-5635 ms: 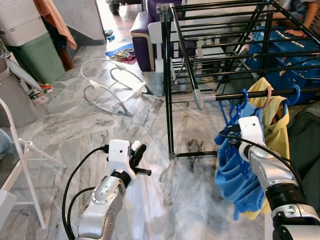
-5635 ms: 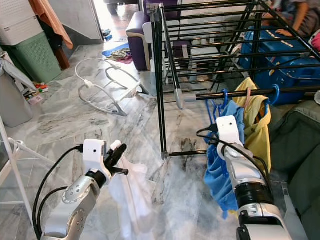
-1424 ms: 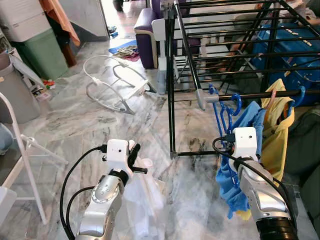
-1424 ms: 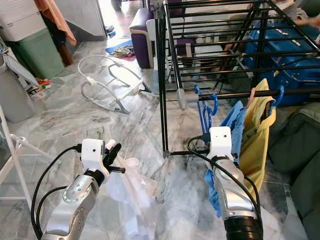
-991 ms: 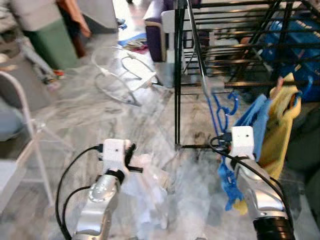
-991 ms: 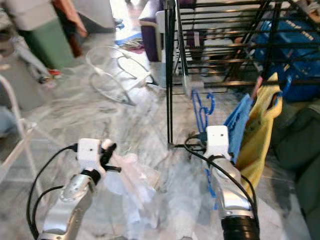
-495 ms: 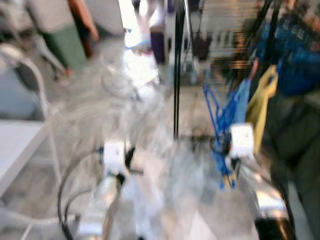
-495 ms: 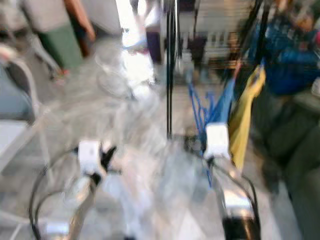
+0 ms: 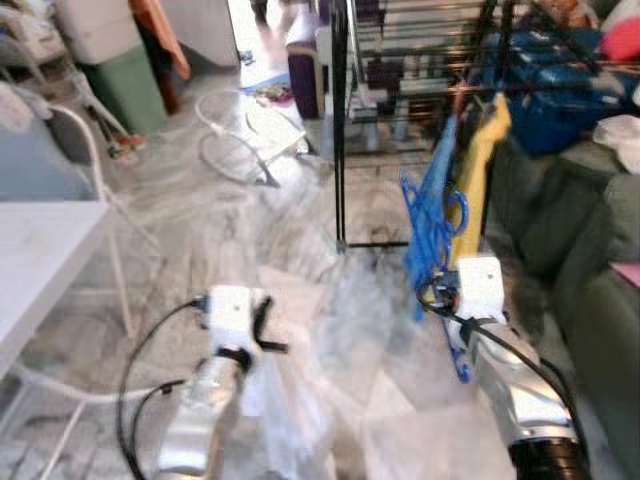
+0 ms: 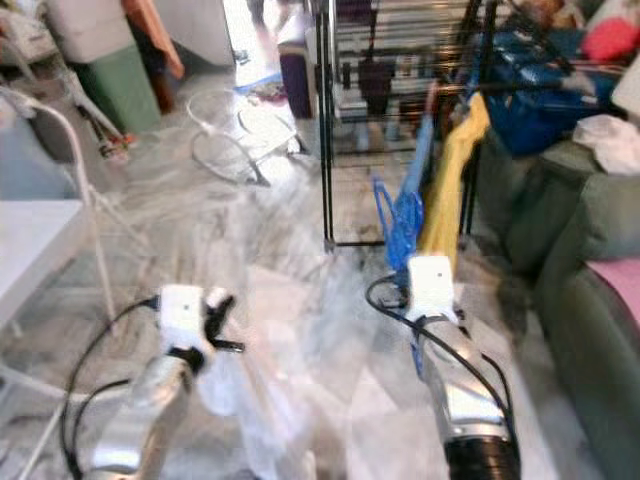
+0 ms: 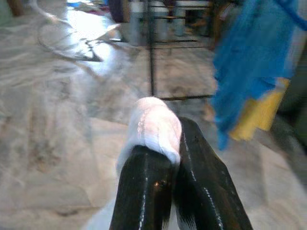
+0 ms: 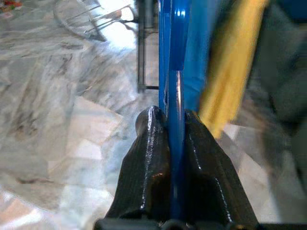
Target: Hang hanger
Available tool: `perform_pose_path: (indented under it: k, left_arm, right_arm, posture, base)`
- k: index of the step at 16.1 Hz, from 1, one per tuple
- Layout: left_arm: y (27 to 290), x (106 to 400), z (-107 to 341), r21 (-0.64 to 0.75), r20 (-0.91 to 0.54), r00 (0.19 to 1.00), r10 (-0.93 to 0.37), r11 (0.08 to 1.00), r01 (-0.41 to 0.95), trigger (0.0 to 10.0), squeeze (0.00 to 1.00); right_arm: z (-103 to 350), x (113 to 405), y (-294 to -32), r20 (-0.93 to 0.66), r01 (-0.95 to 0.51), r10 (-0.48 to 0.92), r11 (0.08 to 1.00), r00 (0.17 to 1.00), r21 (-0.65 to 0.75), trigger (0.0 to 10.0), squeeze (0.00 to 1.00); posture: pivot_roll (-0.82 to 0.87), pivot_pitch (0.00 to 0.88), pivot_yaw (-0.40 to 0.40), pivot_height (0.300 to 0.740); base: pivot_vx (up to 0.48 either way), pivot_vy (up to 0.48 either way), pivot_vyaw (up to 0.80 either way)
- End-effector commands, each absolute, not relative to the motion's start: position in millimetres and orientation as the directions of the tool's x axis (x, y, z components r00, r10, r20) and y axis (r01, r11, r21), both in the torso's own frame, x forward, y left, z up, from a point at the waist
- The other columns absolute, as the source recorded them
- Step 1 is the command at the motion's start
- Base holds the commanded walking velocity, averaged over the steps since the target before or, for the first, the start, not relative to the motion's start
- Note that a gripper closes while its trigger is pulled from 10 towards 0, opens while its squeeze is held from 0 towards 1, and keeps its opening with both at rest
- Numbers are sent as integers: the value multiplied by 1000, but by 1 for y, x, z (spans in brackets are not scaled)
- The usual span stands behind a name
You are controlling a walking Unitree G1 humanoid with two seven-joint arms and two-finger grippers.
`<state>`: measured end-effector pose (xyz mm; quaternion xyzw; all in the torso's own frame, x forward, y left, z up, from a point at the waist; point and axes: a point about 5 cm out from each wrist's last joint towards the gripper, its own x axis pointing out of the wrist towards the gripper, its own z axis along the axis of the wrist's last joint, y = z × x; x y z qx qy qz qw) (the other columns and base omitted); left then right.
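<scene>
- Gripping the blue hanger [image 12: 173, 72], the right hand [image 12: 169, 125] has both fingers pinched tight on its bar; hanger sits low, in front of the black drying rack [image 9: 341, 120].
- Blue garment [image 9: 432, 215] and yellow garment [image 9: 476, 170] hang just beyond the hanger, against the rack.
- Left hand [image 11: 165, 158] closed on white cloth [image 11: 153, 127], high above the marble floor [image 9: 250, 230].
- Versus 1.4 s ago: camera swung, rack now further off and narrower, white tabletop [image 9: 40, 250] now at left, green sofa [image 9: 590, 270] larger at right; both grips unchanged.
- Frames blurred.
</scene>
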<state>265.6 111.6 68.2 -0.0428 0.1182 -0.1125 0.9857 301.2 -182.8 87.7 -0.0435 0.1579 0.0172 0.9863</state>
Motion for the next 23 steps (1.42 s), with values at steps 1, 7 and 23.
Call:
perform_pose_path:
  k: [1, 7, 23]
  left_arm:
    - [115, 270, 77, -88, -186, 956, -228, 973, 215, 10000, 0]
    - [116, 271, 78, -75, -182, 954, -237, 971, 227, 10000, 0]
    - [134, 284, 92, -25, -114, 951, -287, 958, 286, 10000, 0]
  right_arm:
    - [96, 305, -180, -283, -52, 30, 996, 959, -73, 10000, 0]
    - [96, 304, -178, -285, -59, 36, 996, 958, -73, 10000, 0]
    - [92, 305, -170, -295, -70, 55, 997, 954, -39, 10000, 0]
  posture:
    - [-137, 0, 51, 740]
    - [-140, 0, 57, 740]
    - [-126, 0, 72, 740]
  base:
    - [-386, 0, 0]
    - [-192, 0, 0]
    - [0, 239, -201]
